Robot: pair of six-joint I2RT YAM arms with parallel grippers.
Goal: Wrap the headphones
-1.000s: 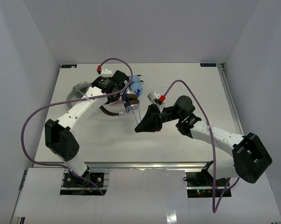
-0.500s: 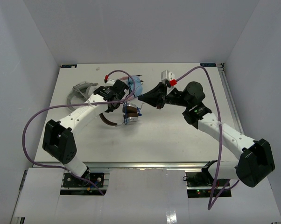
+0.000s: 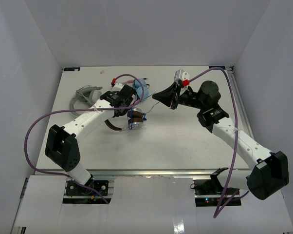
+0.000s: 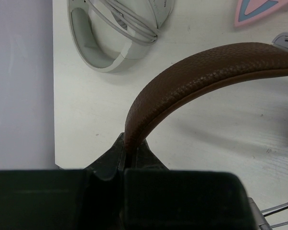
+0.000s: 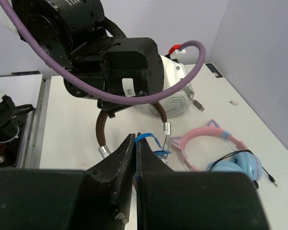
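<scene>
Top external view showed the headphones (image 3: 132,120) lying a little left of the middle of the desk (image 3: 185,146), closer to the far edge than the near one, under the left arm's wrist. Through the left wrist view, the left end effector (image 4: 130,155) was clenched on the dark brown headband (image 4: 206,67), which arched away to the right. The right end effector (image 3: 157,96) sat just right of the headphones and farther back, with its jaws pressed together. The thin blue cable (image 5: 146,138) seemed pinched at their tip and looked taut back to the cup. The right arm stretched diagonally from the near right corner. I'd judge it would wind the cable around the band the left arm steadied.
</scene>
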